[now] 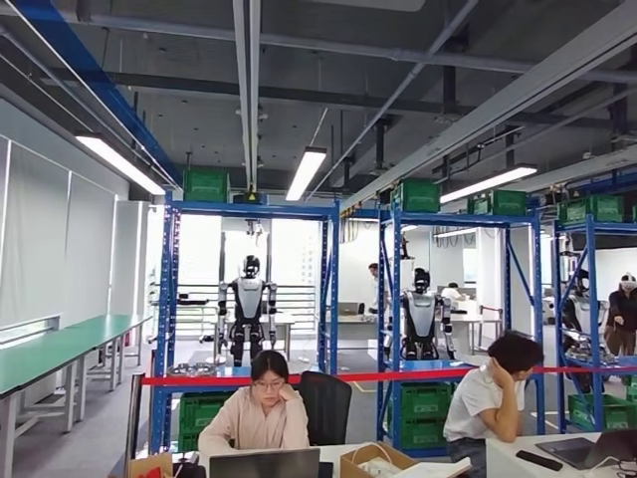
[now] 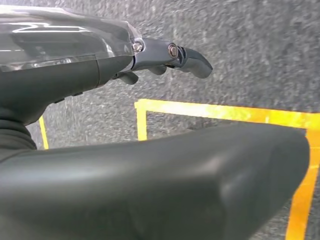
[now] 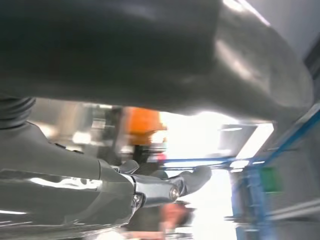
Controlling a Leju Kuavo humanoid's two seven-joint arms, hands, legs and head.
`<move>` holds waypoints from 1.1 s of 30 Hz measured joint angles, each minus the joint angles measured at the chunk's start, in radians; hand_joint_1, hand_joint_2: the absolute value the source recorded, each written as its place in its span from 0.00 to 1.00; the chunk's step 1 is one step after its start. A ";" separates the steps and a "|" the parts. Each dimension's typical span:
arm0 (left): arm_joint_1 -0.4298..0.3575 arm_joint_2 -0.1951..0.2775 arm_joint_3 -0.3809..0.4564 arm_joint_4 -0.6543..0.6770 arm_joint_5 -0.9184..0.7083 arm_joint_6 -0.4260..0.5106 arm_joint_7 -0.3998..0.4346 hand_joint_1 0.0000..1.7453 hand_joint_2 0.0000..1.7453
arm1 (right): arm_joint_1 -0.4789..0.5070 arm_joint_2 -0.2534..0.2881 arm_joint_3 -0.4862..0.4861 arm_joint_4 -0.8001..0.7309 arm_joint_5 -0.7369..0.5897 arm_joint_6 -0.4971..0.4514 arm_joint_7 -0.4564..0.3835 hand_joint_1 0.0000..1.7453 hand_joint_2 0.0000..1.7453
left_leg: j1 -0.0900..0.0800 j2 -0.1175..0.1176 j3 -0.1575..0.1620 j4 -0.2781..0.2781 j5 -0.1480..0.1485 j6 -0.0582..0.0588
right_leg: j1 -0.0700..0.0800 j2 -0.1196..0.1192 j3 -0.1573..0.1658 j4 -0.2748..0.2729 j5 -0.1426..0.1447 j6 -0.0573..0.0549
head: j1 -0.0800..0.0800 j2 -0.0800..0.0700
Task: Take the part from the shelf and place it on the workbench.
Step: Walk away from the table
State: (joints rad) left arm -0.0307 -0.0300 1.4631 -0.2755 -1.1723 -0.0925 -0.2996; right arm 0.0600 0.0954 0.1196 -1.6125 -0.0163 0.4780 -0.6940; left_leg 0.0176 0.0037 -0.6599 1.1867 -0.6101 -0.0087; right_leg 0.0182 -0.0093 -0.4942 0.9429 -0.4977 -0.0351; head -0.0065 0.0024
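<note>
I see blue shelves (image 1: 248, 299) far ahead, but I cannot pick out the part. My left hand (image 2: 166, 55) and right hand (image 3: 166, 187) hold nothing, fingers loose. I guess it's hard; I'd grab its sides.

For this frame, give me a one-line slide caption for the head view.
Two people sit at desks before blue shelves holding green bins, red tape across, other robots beyond.

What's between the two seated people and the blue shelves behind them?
In the head view, a red barrier tape runs across between the seated people and the blue shelves; a black chair stands there too.
</note>
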 joint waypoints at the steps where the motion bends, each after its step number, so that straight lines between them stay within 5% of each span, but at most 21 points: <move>1: 0.000 -0.002 0.003 0.000 -0.001 0.000 0.000 0.00 0.00 | 0.009 0.000 -0.008 0.031 0.006 -0.006 0.000 0.00 0.00 | 0.000 0.000 -0.007 0.055 -0.023 -0.002 | 0.000 -0.002 -0.016 0.006 0.008 0.000 | 0.000 0.000; 2: 0.000 -0.004 0.005 0.000 -0.001 0.000 0.001 0.00 0.00 | 0.015 -0.001 -0.015 0.062 0.016 -0.016 0.001 0.00 0.00 | 0.001 0.000 -0.005 0.088 -0.021 -0.005 | 0.000 -0.003 -0.034 0.013 0.016 0.001 | 0.000 0.000; 4: -0.001 -0.006 0.012 0.000 -0.001 0.000 0.002 0.00 0.00 | 0.020 -0.002 -0.027 0.126 0.045 -0.045 0.011 0.00 0.00 | 0.003 0.000 0.042 0.061 0.031 -0.008 | -0.002 -0.003 -0.072 0.031 0.030 0.007 | 0.000 0.000; 6: -0.003 -0.008 0.017 0.000 -0.001 0.001 0.001 0.00 0.00 | 0.021 -0.005 -0.035 0.185 0.070 -0.078 0.049 0.00 0.00 | 0.004 0.000 0.134 -0.062 0.058 -0.009 | -0.002 -0.002 -0.108 0.057 0.040 0.016 | 0.000 0.000; 8: -0.006 -0.012 0.021 0.000 -0.001 0.000 -0.001 0.00 0.00 | 0.014 -0.008 -0.043 0.248 0.069 -0.095 0.103 0.00 0.00 | 0.003 -0.001 0.197 -0.161 0.038 -0.004 | 0.000 -0.002 -0.132 0.079 0.050 0.027 | 0.000 0.000; 11: -0.005 -0.017 0.027 0.000 -0.006 -0.001 -0.008 0.00 0.00 | -0.012 -0.019 -0.054 0.404 0.031 -0.106 0.127 0.00 0.00 | -0.001 0.000 0.196 -0.184 0.040 0.018 | -0.002 0.001 -0.144 0.088 0.059 0.043 | 0.000 0.000; 13: -0.005 -0.020 0.030 0.000 -0.012 -0.002 -0.012 0.00 0.00 | -0.025 -0.030 -0.062 0.522 0.025 -0.124 0.111 0.00 0.00 | -0.001 0.004 0.176 -0.185 0.061 0.035 | -0.008 0.003 -0.157 0.135 -0.006 0.056 | -0.001 0.000; 15: -0.004 -0.021 0.032 0.000 -0.019 -0.002 -0.016 0.00 0.00 | -0.042 -0.039 -0.071 0.626 0.039 -0.161 0.108 0.00 0.00 | -0.005 0.005 0.149 -0.184 0.084 0.043 | -0.013 0.004 -0.180 0.243 -0.108 0.065 | -0.001 0.000; 17: -0.003 -0.021 0.032 0.000 -0.029 -0.002 -0.018 0.00 0.00 | -0.067 -0.048 -0.079 0.734 0.069 -0.217 0.118 0.00 0.00 | -0.010 0.005 0.118 -0.183 0.107 0.044 | -0.015 0.005 -0.183 0.338 -0.142 0.067 | -0.001 0.000; 19: -0.005 -0.020 0.032 0.000 -0.041 -0.002 -0.019 0.00 0.00 | -0.092 -0.062 -0.091 0.853 0.099 -0.268 0.131 0.00 0.00 | -0.015 -0.001 0.085 -0.183 0.132 0.045 | -0.014 0.009 -0.133 0.323 -0.095 0.060 | -0.001 0.000; 21: -0.008 -0.020 0.032 0.000 -0.053 -0.002 -0.018 0.00 0.00 | -0.119 -0.080 -0.108 0.969 0.123 -0.315 0.161 0.00 0.00 | -0.018 -0.013 0.059 -0.183 0.155 0.043 | -0.008 0.032 -0.024 0.185 -0.054 0.043 | -0.001 0.000; 23: -0.012 -0.018 0.031 0.000 -0.061 -0.002 -0.017 0.00 0.00 | -0.143 -0.098 -0.130 1.070 0.137 -0.354 0.198 0.00 0.00 | -0.019 -0.025 0.043 -0.183 0.178 0.036 | -0.001 0.055 0.076 0.033 -0.067 0.029 | 0.000 0.000; 26: -0.013 -0.012 0.031 0.000 -0.069 -0.002 -0.014 0.00 0.00 | -0.163 -0.113 -0.157 1.180 0.147 -0.386 0.245 0.00 0.00 | -0.013 -0.040 0.026 -0.185 0.202 0.019 | 0.005 0.046 0.099 -0.031 -0.065 0.020 | 0.000 0.000; 28: -0.013 -0.008 0.029 0.000 -0.077 -0.003 -0.010 0.00 0.00 | -0.169 -0.116 -0.171 1.231 0.159 -0.418 0.301 0.00 0.00 | -0.012 -0.036 0.008 -0.147 0.146 0.012 | 0.003 0.030 0.079 -0.037 -0.039 0.008 | 0.000 0.000; 31: -0.022 -0.006 0.020 0.000 -0.097 -0.006 -0.005 0.00 0.00 | -0.169 -0.117 -0.186 1.295 0.203 -0.477 0.455 0.00 0.00 | -0.011 -0.024 -0.023 0.024 0.001 0.006 | 0.003 0.008 0.033 -0.026 -0.009 0.000 | 0.000 0.000; 33: -0.028 -0.002 0.011 0.000 -0.107 -0.009 -0.003 0.00 0.00 | -0.161 -0.118 -0.188 1.331 0.241 -0.506 0.549 0.00 0.00 | -0.008 -0.021 -0.014 0.102 0.006 0.000 | 0.003 -0.005 -0.005 -0.008 0.006 0.002 | 0.000 0.000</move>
State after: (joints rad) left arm -0.0589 -0.0323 1.4740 -0.2758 -1.2788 -0.1018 -0.3021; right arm -0.1006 -0.0222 -0.0682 -0.2816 0.2245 -0.0284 -0.1448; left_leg 0.0097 -0.0170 -0.6742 1.2886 -0.6045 -0.0091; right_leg 0.0208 -0.0139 -0.4995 0.9350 -0.4922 -0.0331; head -0.0067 0.0023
